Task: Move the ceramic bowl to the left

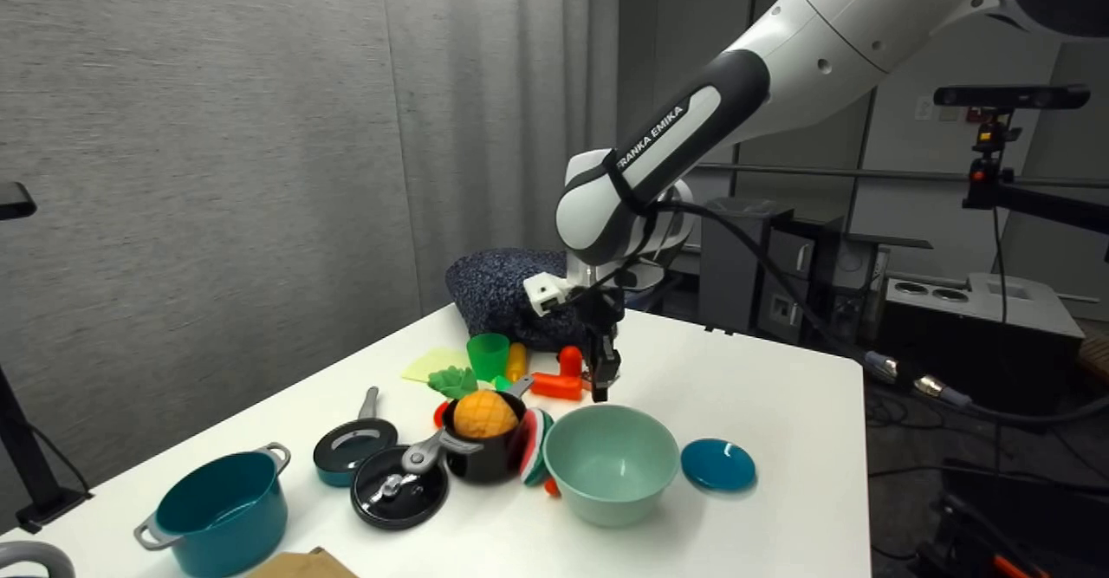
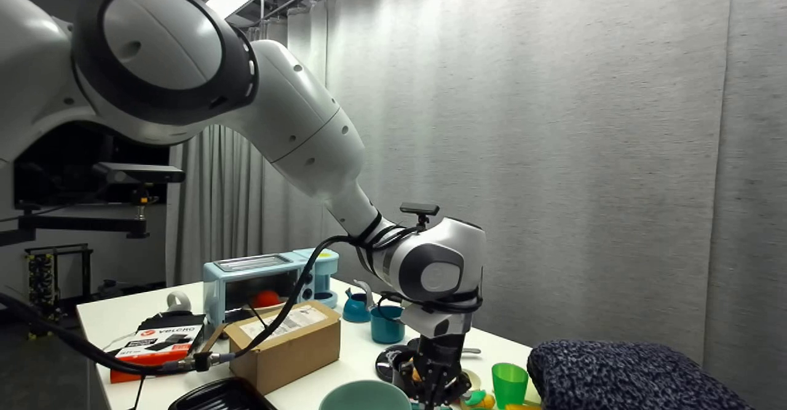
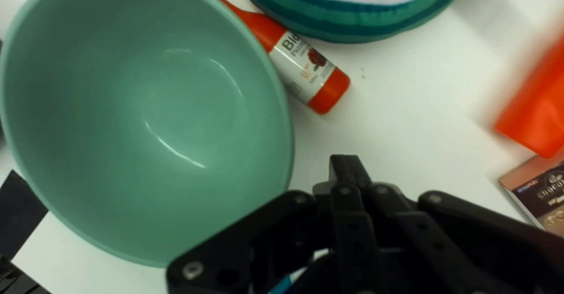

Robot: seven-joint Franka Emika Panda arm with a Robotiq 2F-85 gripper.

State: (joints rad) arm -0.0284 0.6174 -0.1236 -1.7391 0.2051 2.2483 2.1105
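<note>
"Which step is the arm [image 1: 784, 67] on?"

"The approach, I'd judge: it slants from the upper right of an exterior view down to the centre, carrying nothing."

"Where's the ceramic bowl [image 1: 612, 465]?"

"Upright, lower centre there; it fills most of the wrist view's left half. Which way 'left' means isn't plain."

"And the gripper [image 3: 351, 164]?"

"Lower right of centre in the wrist view, fingers together on nothing, beside the bowl's rim. Whether it touches, I can't tell."

"So the next move?"

"To lift, part the fingers and straddle the rim; to slide, press them against the bowl's side."

"Anything to mind?"

"The watermelon slice [image 3: 357, 11], top of the wrist view, and the smaller red-and-white bottle [image 3: 304, 67] by the rim; a push could catch either."
</note>
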